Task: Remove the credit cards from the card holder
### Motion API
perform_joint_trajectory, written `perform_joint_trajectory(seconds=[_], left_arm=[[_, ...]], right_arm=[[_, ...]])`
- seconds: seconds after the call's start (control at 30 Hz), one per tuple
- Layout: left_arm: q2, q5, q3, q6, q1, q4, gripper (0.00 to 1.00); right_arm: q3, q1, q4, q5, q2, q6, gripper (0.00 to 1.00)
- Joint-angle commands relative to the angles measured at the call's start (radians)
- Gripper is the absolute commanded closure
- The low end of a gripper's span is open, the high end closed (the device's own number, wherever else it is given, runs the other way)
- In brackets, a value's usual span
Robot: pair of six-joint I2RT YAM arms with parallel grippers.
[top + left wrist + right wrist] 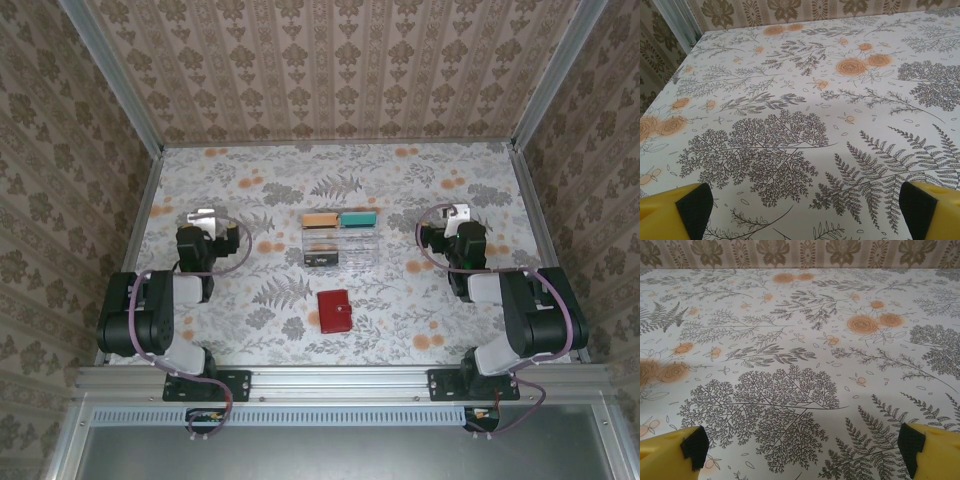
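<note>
Red card holder (334, 311) lies closed on the floral tablecloth (400, 180), centred, near the clear compartment tray (340, 240) but apart from it. From the wrist cameras, left gripper (805, 210) and right gripper (802, 447) stand spread wide, grasping nothing, over bare cloth.

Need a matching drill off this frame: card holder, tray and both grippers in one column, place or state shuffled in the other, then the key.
Things
1. small flat red leather-like card holder
2. clear plastic compartment tray with orange and teal contents
3. left gripper
4. right gripper

Places or states
A. mid-table, on the far side of the red thing
B. open, over the right part of the floral table
C. closed, lying flat, nearest the arm bases
D. open, over the left part of the table

Pairs: 1-C, 2-A, 3-D, 4-B
</note>
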Motion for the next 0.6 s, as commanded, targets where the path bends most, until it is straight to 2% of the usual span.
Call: perform_joint_trajectory(seconds=[0.0,0.13,0.23,0.37,0.43,0.57], left_arm=[[-0.039,0.017,0.029,0.014,0.009,-0.049,0.0],[-0.217,-0.047,0.175,-0.024,-0.007,-0.451,0.0],[-0.302,-0.126,0.335,-0.178,-0.004,-0.78,0.0],[-0.358,-0.134,0.513,-0.388,0.026,-1.141,0.0],[-0.381,-0.034,0.533,-0.409,0.043,-1.195,0.0],[-0.447,0.059,0.503,-0.495,0.022,-1.229,0.0]], right_arm=[[0.026,-0.006,-0.014,0.038,-0.004,0.025,0.0],[0.09,-0.006,-0.238,0.117,-0.133,0.055,0.0],[0.108,-0.006,-0.352,0.159,-0.266,0.106,0.0],[0.263,-0.006,-0.755,0.322,-0.387,0.352,0.0],[0.349,-0.011,-0.921,0.363,-0.403,0.418,0.0],[0.416,-0.009,-1.017,0.199,-0.439,0.375,0.0]])
